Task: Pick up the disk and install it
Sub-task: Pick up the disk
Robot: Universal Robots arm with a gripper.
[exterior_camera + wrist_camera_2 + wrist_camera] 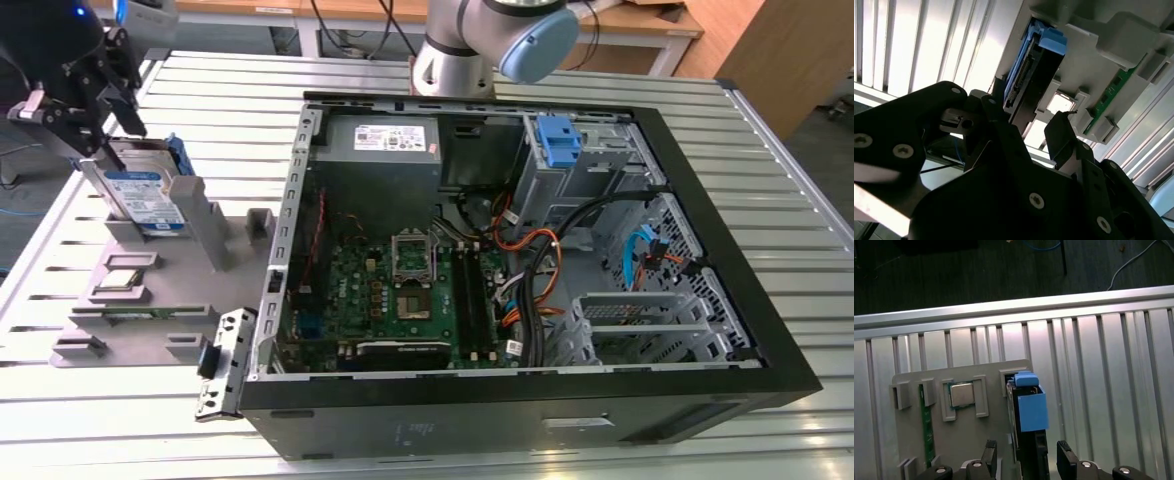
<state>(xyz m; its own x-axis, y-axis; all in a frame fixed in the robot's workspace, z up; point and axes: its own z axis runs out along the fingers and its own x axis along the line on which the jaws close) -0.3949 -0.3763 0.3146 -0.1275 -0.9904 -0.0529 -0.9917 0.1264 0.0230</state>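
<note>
Standing on edge in a slot of the matte grey plastic holder [220,240] on the ribbed aluminium desk [120,430]: the disk [144,195], flat silver slab with glossy white-and-blue label and blue plastic carrier. Straddled by the black gripper [110,135], jaws wide, either side of its top edge.

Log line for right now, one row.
phase: pickup | gripper: open, straddling disk | disk: upright in grey holder, outside computer case, not installed
</note>
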